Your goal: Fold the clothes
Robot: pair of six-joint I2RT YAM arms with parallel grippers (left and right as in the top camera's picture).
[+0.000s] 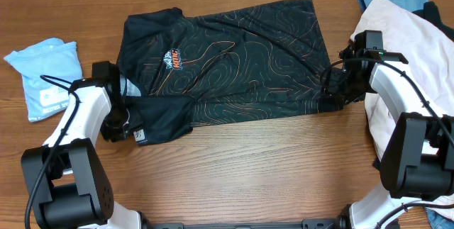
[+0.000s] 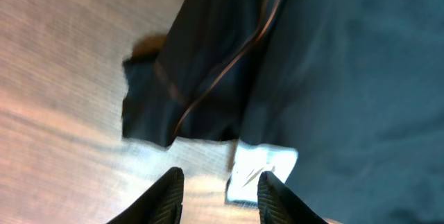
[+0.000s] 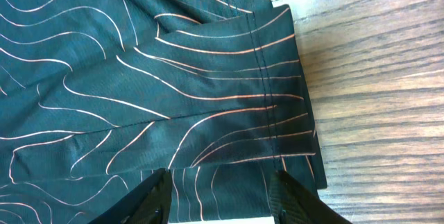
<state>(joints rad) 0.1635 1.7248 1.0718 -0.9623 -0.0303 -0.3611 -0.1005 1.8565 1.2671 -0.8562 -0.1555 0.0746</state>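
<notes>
Chest logo (image 1: 174, 60) in light blue and white on dark T-shirt (image 1: 234, 66), lettering too small to read; white sewn label (image 2: 260, 168) at turned-over corner, print illegible. T-shirt covered in thin orange contour lines, lying flat and sideways across middle of table (image 1: 248, 165), wrinkled, chest end toward left arm. Left pincer (image 2: 218, 193) with fingers spread apart, just above label; right pincer (image 3: 218, 200) likewise spread, straddling stitched hem at opposite edge, gripping nothing.

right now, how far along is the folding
Done: a light blue garment lies folded at the left. In hand: the black shirt lies spread out, left jaws open at its sleeve end, right jaws open over its hem; neither grips yet. Left: this shirt, then the unfolded pile on the right.
</notes>
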